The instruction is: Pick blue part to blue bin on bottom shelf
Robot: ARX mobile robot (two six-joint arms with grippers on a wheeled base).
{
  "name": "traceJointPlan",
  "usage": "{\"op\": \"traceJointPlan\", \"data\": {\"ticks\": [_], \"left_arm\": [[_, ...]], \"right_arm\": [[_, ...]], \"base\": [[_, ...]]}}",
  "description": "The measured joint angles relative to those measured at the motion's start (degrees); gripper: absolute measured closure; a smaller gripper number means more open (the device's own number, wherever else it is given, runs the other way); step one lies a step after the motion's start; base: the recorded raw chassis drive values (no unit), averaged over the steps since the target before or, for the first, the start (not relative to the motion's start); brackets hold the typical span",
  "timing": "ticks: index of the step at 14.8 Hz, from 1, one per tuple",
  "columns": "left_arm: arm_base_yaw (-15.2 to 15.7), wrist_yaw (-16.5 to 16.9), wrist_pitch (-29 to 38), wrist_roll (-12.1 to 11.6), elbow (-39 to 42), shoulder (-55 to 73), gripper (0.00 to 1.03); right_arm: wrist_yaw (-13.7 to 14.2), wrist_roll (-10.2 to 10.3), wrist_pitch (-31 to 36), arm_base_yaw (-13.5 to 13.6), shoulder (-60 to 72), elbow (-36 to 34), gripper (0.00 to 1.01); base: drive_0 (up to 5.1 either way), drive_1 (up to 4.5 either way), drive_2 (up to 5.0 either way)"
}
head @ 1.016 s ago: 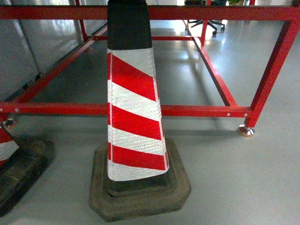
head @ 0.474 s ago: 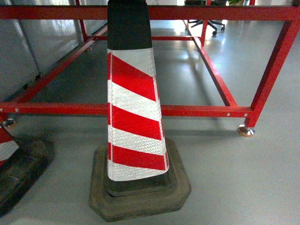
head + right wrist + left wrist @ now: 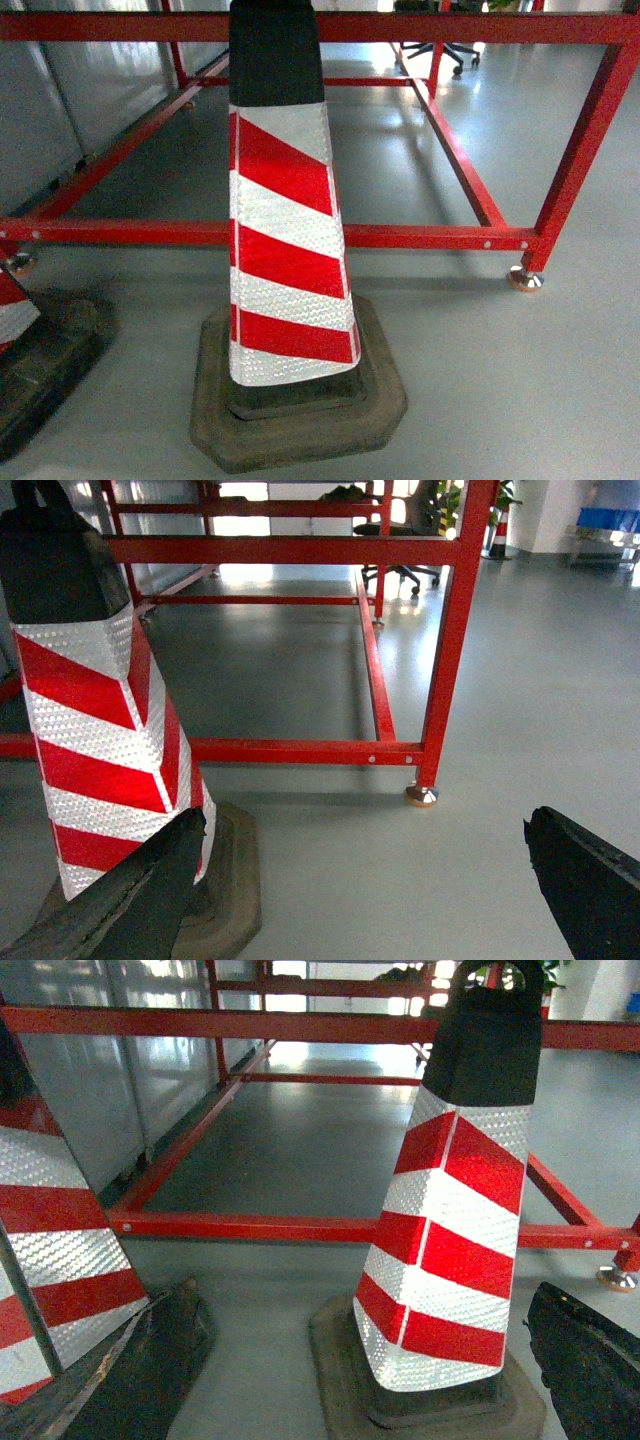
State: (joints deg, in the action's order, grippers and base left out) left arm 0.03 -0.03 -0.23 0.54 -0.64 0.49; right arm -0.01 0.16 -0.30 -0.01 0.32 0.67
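A grey floor [image 3: 500,380] ran under a red frame [image 3: 420,237], with a striped cone [image 3: 285,240] standing just before it. Each wrist view showed its hand's fingers [image 3: 590,1360] [image 3: 590,880] spread wide, low over the floor, holding nothing. No view showed the blue part or bin close by.
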Motion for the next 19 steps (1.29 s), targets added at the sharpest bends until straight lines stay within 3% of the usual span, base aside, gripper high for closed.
{"op": "traceJointPlan", "data": {"ticks": [19], "left_arm": [[0.0, 0.0, 0.0, -0.4, 0.0, 0.0, 0.05]], "right_arm": [[0.0, 0.0, 0.1, 0.0, 0.0, 0.0, 0.03]], "base": [[0.0, 0.0, 0.0]]}}
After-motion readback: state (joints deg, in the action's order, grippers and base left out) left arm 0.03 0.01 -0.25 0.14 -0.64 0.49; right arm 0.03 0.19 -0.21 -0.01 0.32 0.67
